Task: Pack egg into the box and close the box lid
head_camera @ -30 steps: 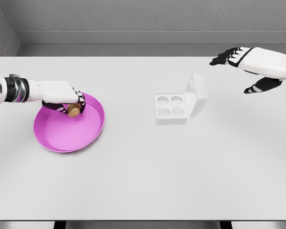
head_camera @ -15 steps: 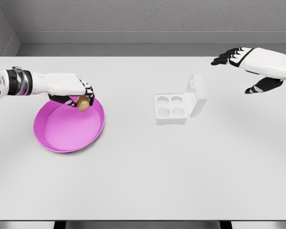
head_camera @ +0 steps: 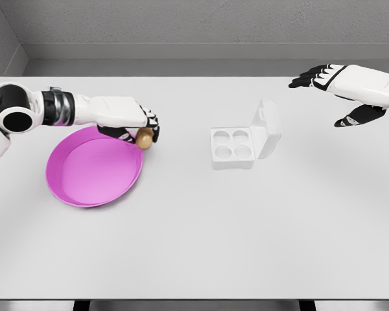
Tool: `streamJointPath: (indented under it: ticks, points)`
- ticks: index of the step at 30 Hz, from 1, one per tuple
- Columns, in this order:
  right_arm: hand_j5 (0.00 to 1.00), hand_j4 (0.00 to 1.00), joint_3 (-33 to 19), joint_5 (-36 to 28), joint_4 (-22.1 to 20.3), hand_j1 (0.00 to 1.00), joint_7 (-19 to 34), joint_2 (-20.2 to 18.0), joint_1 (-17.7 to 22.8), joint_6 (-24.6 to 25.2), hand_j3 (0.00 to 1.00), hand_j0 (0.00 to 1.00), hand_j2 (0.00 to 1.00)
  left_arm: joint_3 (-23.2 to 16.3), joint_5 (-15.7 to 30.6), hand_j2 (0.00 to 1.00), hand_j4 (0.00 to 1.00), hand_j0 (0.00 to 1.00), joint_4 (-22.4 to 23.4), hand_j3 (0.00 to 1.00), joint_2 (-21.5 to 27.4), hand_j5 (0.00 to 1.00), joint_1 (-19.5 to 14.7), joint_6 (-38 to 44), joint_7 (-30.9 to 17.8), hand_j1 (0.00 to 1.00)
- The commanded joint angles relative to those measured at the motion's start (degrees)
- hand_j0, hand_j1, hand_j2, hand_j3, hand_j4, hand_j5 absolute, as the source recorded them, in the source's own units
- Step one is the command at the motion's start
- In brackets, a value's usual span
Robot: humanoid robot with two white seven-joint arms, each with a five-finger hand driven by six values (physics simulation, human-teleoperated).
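I am clamping my left fingers (head_camera: 149, 131) on the egg (head_camera: 144, 138); a loosening pinch risks dropping it short of the box (head_camera: 233, 148).

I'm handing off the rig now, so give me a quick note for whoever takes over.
Left hand: shut on the egg, held over the right rim of the pink plate.
Right hand: open, empty, raised beyond the box to the right.
Box: lid up, all four cups empty.
Done: egg picked up.
Left: carry it right to the box, seat it in a cup, close the lid.
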Motion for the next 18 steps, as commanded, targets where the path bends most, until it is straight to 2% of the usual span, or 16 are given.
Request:
streamJointPath:
  ticks: [1, 18]
  points:
    - [1.00, 1.00, 0.0, -0.4, 0.2, 1.00, 0.0, 0.0, 0.0, 0.2, 1.00, 1.00, 1.00, 0.1, 0.9, 0.40, 0.40, 0.40, 0.0, 0.40, -0.9, 0.40, 0.0, 0.2, 0.0, 0.40]
    - [1.00, 1.00, 0.0, -0.4, 0.7, 1.00, 0.0, -0.1, 0.0, 0.2, 1.00, 1.00, 1.00, 0.1, 1.2, 0.38, 0.38, 0.38, -0.2, 0.38, -8.0, 0.38, -1.8, 0.2, 0.0, 0.38]
